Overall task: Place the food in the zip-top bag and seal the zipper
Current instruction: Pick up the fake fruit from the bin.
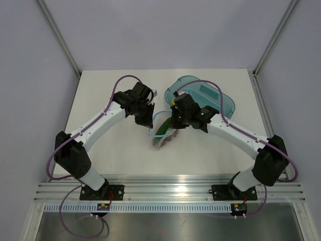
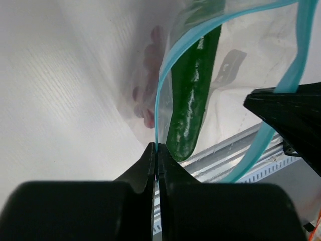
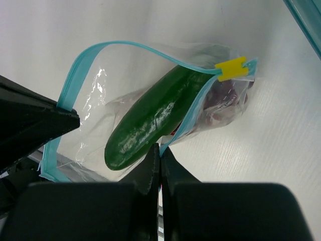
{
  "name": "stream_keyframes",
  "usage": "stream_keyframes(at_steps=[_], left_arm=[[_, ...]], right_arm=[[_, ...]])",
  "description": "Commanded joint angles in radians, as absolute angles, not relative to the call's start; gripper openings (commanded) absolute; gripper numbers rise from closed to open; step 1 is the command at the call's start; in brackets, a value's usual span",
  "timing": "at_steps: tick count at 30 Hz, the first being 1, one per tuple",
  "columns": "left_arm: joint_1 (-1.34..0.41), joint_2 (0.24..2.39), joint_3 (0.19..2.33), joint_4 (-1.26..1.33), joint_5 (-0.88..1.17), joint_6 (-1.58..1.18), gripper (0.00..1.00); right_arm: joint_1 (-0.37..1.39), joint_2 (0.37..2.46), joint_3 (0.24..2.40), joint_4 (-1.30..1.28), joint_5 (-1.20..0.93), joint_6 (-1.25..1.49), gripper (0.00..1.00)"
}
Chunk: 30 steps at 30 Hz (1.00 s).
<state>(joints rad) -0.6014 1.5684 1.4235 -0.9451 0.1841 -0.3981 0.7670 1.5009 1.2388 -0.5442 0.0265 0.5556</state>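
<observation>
Top cam: on table [image 1: 100, 100], btwn tips of L gripper [image 1: 147, 122] and R gripper [image 1: 175, 123], clear bag [image 1: 161, 134], hanging just below both. Behind R gripper, teal tray [image 1: 220, 100].

L wrist cam: jaws pressed flat together, no gap, pinching zipper [image 2: 163, 80] right at tips. Just ahead of tips, inside bag, cucumber [image 2: 193, 95]. Left of it, blurred thru plastic, grapes [image 2: 146, 113]. Off to right, R gripper clamped on other zipper lip.

R wrist cam: jaws closed tight on near zipper lip. Ahead of tips, cucumber diagonal in bag w/ mouth gaping wide. Grapes beyond, at far end under yellow slider [image 3: 230, 69]. At left, L gripper on far lip.
</observation>
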Motion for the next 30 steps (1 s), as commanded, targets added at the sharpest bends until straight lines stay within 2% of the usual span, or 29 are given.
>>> stream_keyframes(at_steps=[1,3,9,14,18,27,28,29,30], left_arm=[[-0.603,1.579,1.491,-0.966,0.097,-0.405,0.0],[-0.603,1.548,1.529,-0.98,0.031,-0.428,0.0],[-0.603,1.413,1.608,-1.012,0.054,-0.437,0.0],[-0.603,1.459,1.422,-0.928,0.097,-0.426,0.0],[-0.603,1.558,1.37,-0.907,0.116,-0.42,0.0],[-0.604,1.474,1.531,-0.986,0.084,-0.387,0.0],[-0.604,1.474,1.535,-0.988,0.086,-0.388,0.0],[-0.604,1.473,1.536,-0.986,0.089,-0.387,0.0],[-0.604,1.473,1.534,-0.98,0.089,-0.388,0.0]], right_arm=[[0.775,1.489,1.29,-0.538,0.055,0.528,0.0],[0.765,1.503,1.316,-0.586,0.078,0.506,0.0],[0.764,1.44,1.385,-0.629,0.072,0.466,0.0],[0.764,1.508,1.342,-0.6,0.048,0.457,0.0],[0.755,1.629,1.299,-0.58,0.065,0.451,0.0],[0.755,1.513,1.36,-0.587,0.023,0.446,0.01],[0.753,1.502,1.374,-0.6,0.025,0.44,0.08],[0.753,1.493,1.384,-0.606,0.037,0.436,0.22],[0.755,1.482,1.403,-0.609,0.049,0.428,0.47]])
